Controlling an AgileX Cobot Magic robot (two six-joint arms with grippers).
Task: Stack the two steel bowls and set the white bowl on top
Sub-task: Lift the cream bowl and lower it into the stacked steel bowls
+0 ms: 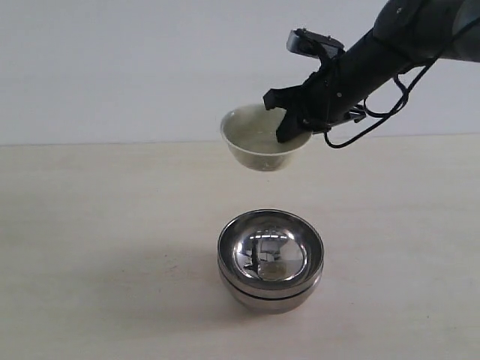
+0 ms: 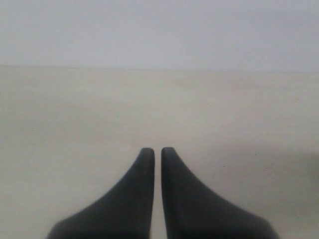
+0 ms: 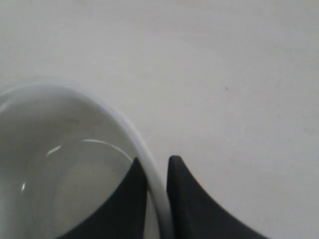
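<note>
The two steel bowls [image 1: 271, 259] sit nested one inside the other on the table, a little right of centre near the front. Well above and behind them hangs the white bowl [image 1: 259, 142], lifted clear of the table. My right gripper [image 1: 292, 124] is shut on its right rim, one finger inside and one outside. The right wrist view shows the white bowl [image 3: 60, 164] with its rim pinched by my right gripper [image 3: 155, 167]. My left gripper [image 2: 157, 152] is shut with nothing in it, over bare table; it does not show in the exterior view.
The beige table [image 1: 90, 225] stretches wide on both sides of the steel stack. A pale wall [image 1: 112, 67] stands behind it. The right arm and its cable reach in from the upper right.
</note>
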